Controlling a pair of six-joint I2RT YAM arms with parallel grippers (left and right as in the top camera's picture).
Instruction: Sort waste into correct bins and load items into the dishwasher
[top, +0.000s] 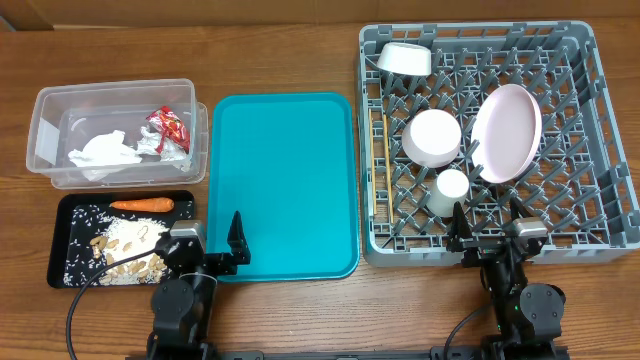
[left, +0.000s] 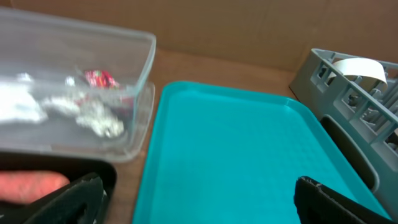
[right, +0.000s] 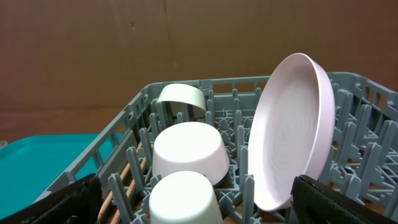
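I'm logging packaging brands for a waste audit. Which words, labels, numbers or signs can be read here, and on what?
None can be read.
The crumpled red-and-silver wrapper in the clear tub may bear print, but it is too small and blurred to read in either view.
The dish rack, teal tray and black tray show no lettering.

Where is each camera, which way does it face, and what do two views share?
Overhead: above the table, looking straight down at tub, teal tray and rack; left arm and right arm below, left hand and right hand open.
Left wrist: on the left arm, facing forward over the teal tray; own fingers in bottom corners.
Right wrist: on the right arm, facing into the rack at the plate; own fingers likewise.
Shared: both wrists see the teal tray.
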